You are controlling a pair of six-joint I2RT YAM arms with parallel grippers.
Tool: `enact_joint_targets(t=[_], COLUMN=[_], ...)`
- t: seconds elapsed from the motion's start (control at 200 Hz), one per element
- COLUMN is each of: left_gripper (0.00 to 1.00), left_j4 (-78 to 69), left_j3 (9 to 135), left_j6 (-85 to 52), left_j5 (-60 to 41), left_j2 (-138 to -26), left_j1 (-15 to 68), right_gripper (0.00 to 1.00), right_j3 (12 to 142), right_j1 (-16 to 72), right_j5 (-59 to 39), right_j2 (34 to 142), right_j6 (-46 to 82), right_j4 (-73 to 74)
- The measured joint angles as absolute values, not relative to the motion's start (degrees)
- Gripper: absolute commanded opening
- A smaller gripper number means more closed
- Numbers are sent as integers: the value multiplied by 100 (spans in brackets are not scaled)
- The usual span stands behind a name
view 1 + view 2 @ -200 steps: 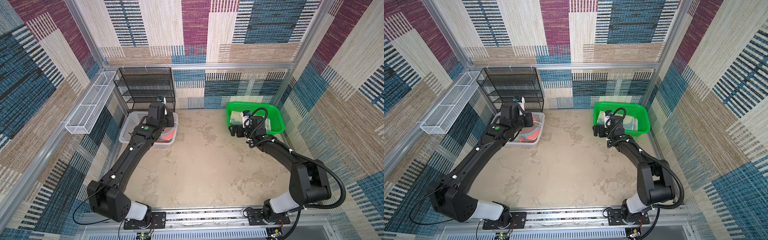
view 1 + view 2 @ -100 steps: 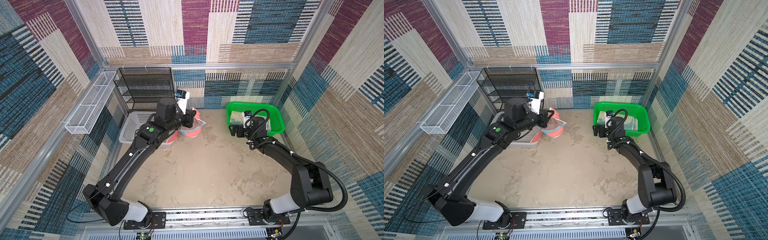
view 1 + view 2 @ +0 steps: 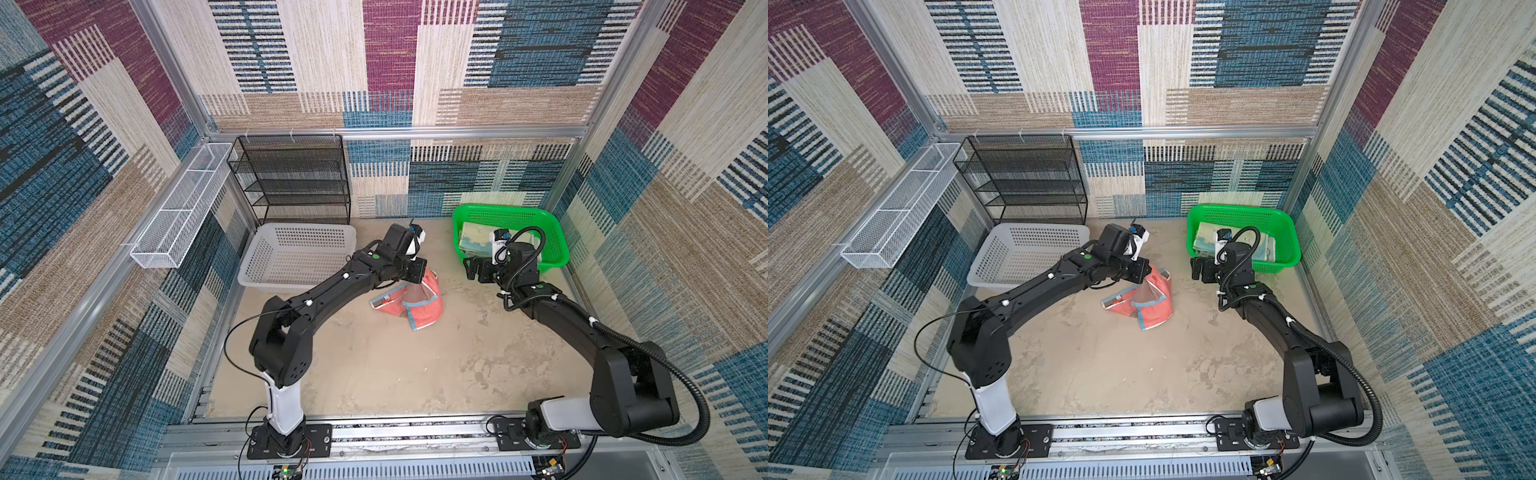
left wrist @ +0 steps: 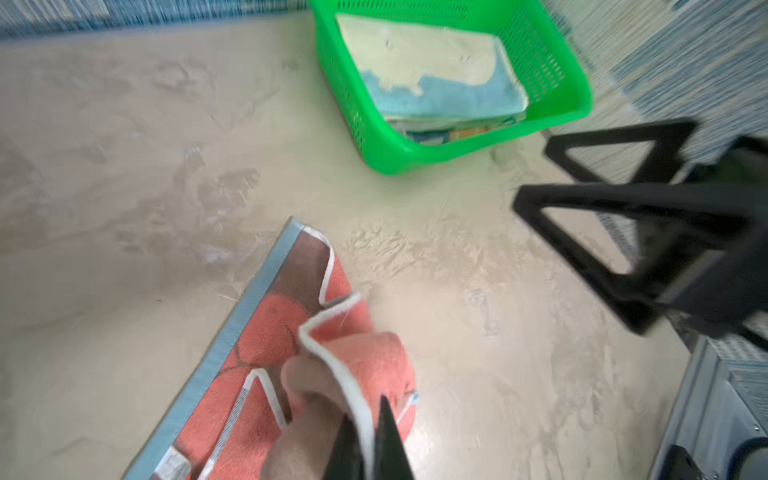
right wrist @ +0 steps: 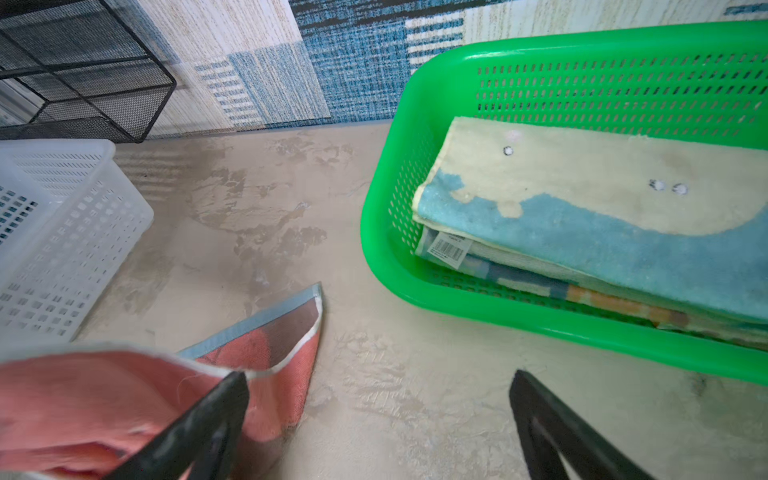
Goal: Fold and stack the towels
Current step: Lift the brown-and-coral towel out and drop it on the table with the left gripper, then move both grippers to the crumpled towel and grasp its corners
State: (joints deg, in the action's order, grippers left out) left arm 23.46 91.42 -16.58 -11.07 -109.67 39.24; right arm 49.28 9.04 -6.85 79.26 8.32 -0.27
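A red and brown towel (image 3: 419,309) with a blue edge hangs from my left gripper (image 3: 417,270), which is shut on its white-trimmed hem (image 4: 361,399). The towel's lower part lies crumpled on the table's middle in both top views (image 3: 1154,309). My right gripper (image 3: 476,270) stands open just right of it, in front of the green basket (image 3: 511,208), with nothing between its fingers (image 5: 376,376). Folded towels (image 5: 582,208) lie stacked in that basket, a teal and cream one on top.
A white perforated basket (image 3: 299,257) stands at the back left with nothing showing inside. Behind it is a black mesh rack (image 3: 291,178). A white wire tray (image 3: 183,212) hangs on the left wall. The sandy table (image 3: 374,374) stretches toward the front rail.
My left gripper has lifted the towel out of the white basket and carried it right to the table's middle, where its lower end now rests. The right arm has barely moved.
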Motion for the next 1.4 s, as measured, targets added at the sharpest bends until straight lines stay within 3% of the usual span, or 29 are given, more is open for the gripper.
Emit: enact_joint_targets(t=[0.1,0.145,0.195,0.27,0.295,0.316,0.331,0.761,1.017,1.402], left_gripper=[0,10,35,62,76,94,99,100,98,94], left_j4=[2351,2344,2335,2335,2335,2338,2340,2414,2112,1177], left_j3=[9354,9476,9607,9754,9789,9802,9804,9233,7500,5356], left_j6=[-1697,-1702,-1710,-1732,-1745,-1750,-1758,-1616,-1702,-2388], left_j5=[-1157,-1236,-1282,-1391,-1411,-1428,-1446,-683,276,377], left_j2=[-11518,-11725,-11937,-12175,-12232,-12261,-12278,-11345,-10033,-8954], left_j1=[4095,4160,4230,4309,4327,4331,4335,4324,4237,4202], right_gripper=[100,100,100,100,100,100,100,94,85,74], right_j3=[4862,4834,4818,4797,4792,4788,4783,4694,4687,4720], right_j1=[904,904,904,904,904,904,904,967,1717,2648], right_j5=[-532,-491,-429,-388,-370,-336,-336,-257,-257,-268], right_j2=[7832,7800,7773,7756,7754,7754,7754,7787,8121,8997], right_j6=[856,856,864,878,878,878,878,543,-543,-2056], right_j4=[-106,-128,-163,-176,-183,-185,-185,-156,-3,49])
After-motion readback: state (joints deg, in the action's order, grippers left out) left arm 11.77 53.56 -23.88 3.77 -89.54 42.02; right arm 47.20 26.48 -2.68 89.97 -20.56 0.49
